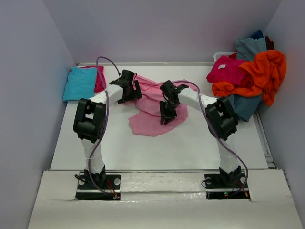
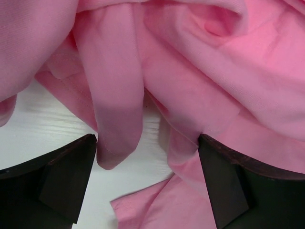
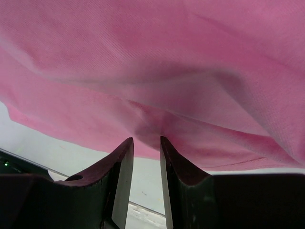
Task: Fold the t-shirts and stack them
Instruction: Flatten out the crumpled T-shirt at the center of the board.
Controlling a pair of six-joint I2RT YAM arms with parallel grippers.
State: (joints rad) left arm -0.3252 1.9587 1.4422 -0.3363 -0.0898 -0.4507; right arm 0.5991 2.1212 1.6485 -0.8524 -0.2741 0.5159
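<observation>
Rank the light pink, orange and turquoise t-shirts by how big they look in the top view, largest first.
1. light pink t-shirt and orange t-shirt: both crumpled, too alike to rank.
2. turquoise t-shirt: folded, clearly smallest.

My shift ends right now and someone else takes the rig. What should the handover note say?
Left hand: open wide. A hanging fold of the light pink t-shirt sits between its fingers, not gripped.
Right hand: closed to a narrow gap, just above the same shirt, not gripping it yet.
Things: the pink shirt lies crumpled mid-table. The turquoise t-shirt lies on the magenta t-shirt at far left. The heap of shirts (orange, magenta, grey-blue) is at far right.
Done: apparently two shirts stacked at left.
To do: spread, fold and stack the pink shirt, then work through the heap.
</observation>
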